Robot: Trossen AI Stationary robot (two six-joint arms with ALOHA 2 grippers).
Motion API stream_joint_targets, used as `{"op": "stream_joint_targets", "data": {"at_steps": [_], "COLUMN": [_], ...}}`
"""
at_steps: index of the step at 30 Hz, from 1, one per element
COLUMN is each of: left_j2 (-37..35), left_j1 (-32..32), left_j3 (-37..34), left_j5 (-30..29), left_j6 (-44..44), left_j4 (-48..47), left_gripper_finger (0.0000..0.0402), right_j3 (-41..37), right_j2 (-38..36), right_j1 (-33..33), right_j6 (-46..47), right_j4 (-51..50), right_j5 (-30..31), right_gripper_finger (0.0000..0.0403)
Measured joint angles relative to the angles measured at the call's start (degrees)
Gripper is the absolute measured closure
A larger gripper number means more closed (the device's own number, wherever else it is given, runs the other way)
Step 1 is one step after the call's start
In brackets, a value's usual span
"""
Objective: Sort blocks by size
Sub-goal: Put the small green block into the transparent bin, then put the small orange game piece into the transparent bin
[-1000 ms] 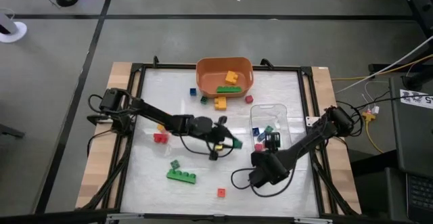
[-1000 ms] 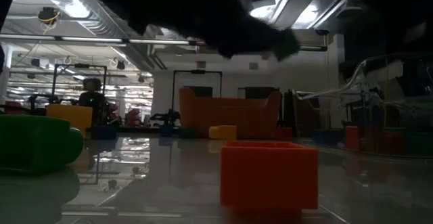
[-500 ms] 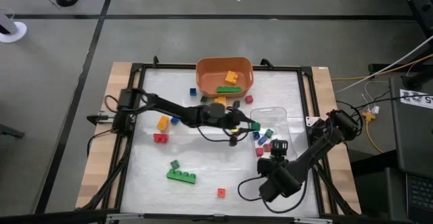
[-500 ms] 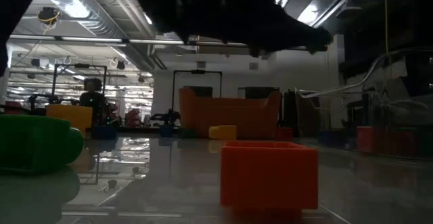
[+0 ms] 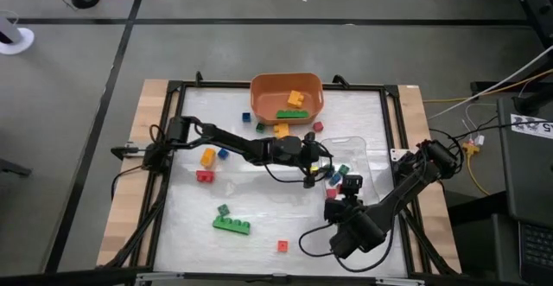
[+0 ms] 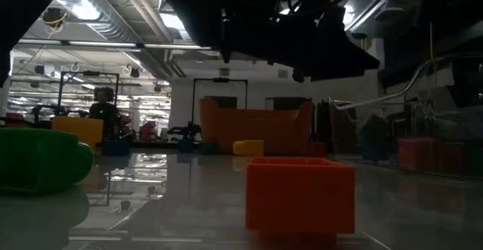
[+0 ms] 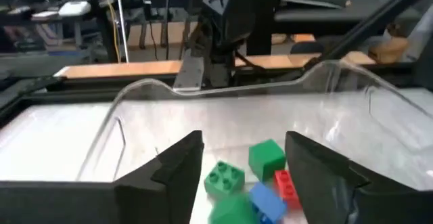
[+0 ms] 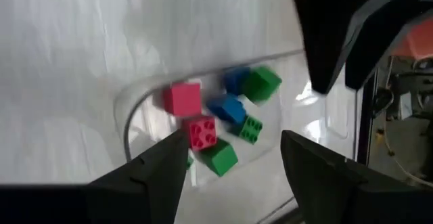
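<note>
Small blocks (image 8: 220,126) in red, green and blue are gathered in the near-left end of a clear plastic tray (image 5: 359,146), which lies right of the table's centre. Further blocks are scattered over the surface: a long green studded brick (image 5: 232,225) and a small red cube (image 5: 282,245) near the front, a red brick (image 5: 204,176) and a yellow-orange one (image 5: 207,157) to the left, and a yellow one (image 5: 282,130) just in front of the orange bin (image 5: 286,98) at the far edge, in which yellow and green bricks are held.

The left gripper (image 5: 321,167) is stretched across the table to the tray's left rim, directly over the gathered blocks; its fingers (image 7: 177,168) are seen spread apart with a green block just being let go between them. The right gripper (image 5: 349,186) is poised just beyond the tray's near end, its fingers (image 8: 162,166) likewise parted but empty.

The table (image 5: 242,191) is a glossy white sheet framed by black rails on a wooden base, and reflections of the blocks are carried on it in the low view. Grey flooring crossed by dark lines surrounds it. Beyond the table, ceiling ducts and strip lights, benches and cables can be made out, and a person (image 6: 100,106) is seated far back on the left.
</note>
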Motion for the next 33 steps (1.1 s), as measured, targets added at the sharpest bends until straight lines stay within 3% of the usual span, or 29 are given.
{"op": "stream_joint_targets", "data": {"at_steps": [5, 13, 18, 26, 33], "left_j2": [-4.31, -18.79, -25.48, -35.23, -37.95], "left_j1": [0.00, -0.90, -3.75, -9.87, -12.87], "left_j3": [0.21, 0.27, -0.28, -8.87, -15.69], "left_j5": [0.01, 0.02, 0.28, -0.73, -2.96], "left_j6": [0.55, -0.35, -0.01, -5.87, -9.15], "left_j4": [-6.60, -42.62, -59.73, -62.44, -60.70], "left_gripper_finger": [0.0189, 0.0202, 0.0205, 0.0205, 0.0206], "right_j3": [2.82, -2.01, -6.72, -9.49, -9.47], "right_j2": [-0.03, -0.03, 0.55, 7.66, 12.96], "right_j1": [0.00, 0.00, -0.02, -0.04, -0.27], "right_j6": [0.24, -8.84, -10.73, -10.73, -10.78], "right_j4": [7.27, 41.35, 60.17, 75.22, 79.98], "right_j5": [1.00, -4.43, -7.07, -7.67, -5.17], "right_gripper_finger": [0.0166, 0.0166, 0.0166, 0.0166, 0.0166]}}
